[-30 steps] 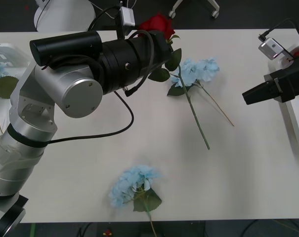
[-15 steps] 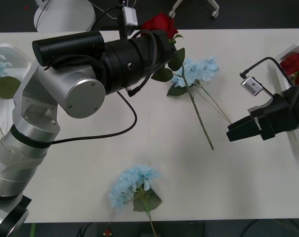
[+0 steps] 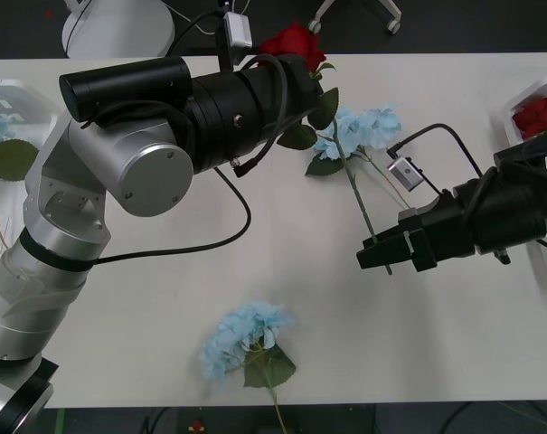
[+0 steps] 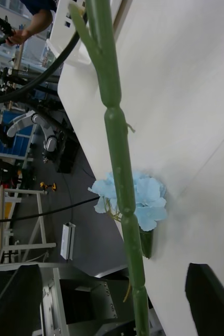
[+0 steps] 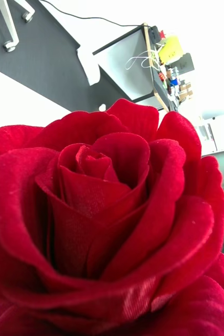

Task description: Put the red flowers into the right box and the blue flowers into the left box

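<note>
Red flowers are partly sorted: one is lying in the right box [image 3: 523,96] at three o'clock. Another rose [image 3: 292,42], at twelve o'clock, is reaching its stem between the right gripper's [image 3: 374,256] parted fingers; whether the left gripper is gripping it, I cannot tell. Two blue clusters [image 3: 241,336] are waiting.

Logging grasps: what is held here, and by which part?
The left gripper holds a red rose just below its bud; the open right gripper straddles the stem's lower end, not yet gripping.
</note>
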Robot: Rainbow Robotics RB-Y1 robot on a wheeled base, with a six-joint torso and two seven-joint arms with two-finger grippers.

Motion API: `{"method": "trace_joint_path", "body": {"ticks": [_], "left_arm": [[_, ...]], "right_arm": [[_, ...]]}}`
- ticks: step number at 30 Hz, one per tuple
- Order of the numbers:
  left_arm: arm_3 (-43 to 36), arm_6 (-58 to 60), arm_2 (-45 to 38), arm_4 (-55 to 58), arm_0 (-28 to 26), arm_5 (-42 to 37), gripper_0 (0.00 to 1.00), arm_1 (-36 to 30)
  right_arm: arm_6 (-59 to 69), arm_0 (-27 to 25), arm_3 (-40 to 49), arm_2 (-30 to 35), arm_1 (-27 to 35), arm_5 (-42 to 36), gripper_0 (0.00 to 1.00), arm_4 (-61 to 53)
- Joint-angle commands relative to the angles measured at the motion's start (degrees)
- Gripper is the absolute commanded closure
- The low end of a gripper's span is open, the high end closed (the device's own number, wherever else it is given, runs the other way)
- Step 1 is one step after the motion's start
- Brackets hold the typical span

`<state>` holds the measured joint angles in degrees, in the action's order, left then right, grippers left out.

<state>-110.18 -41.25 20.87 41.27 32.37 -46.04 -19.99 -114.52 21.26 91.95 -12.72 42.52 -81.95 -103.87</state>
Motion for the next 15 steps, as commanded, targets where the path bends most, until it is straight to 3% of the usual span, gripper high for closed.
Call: {"method": "trace_joint_path", "body": {"ticks": [1,12,13,14,15], "left_arm": [[-1.3,2.5,0.8,-0.1,-0.2,1.3,1.00,1.4],[-1.3,3.1,0.7,-0.8,-0.3,1.7,0.99,1.2],[-1.4,3.1,0.7,-0.8,-0.2,1.7,0.90,1.1],[-1.3,3.1,0.7,-0.8,-0.3,1.7,0.68,1.0],[-1.3,3.1,0.6,-0.8,-0.2,1.7,0.29,0.8]], "right_arm": [[2.9,0.4,2.1,-0.6,-1.4,0.2,1.00,2.4],[5.1,1.3,2.0,-0.6,-2.3,0.2,1.00,2.6],[5.2,1.3,2.0,-0.6,-2.3,0.2,1.00,2.6],[5.3,1.3,2.0,-0.6,-2.3,0.2,1.00,2.6],[5.5,1.5,2.0,-0.6,-2.3,0.2,1.00,2.6]]}}
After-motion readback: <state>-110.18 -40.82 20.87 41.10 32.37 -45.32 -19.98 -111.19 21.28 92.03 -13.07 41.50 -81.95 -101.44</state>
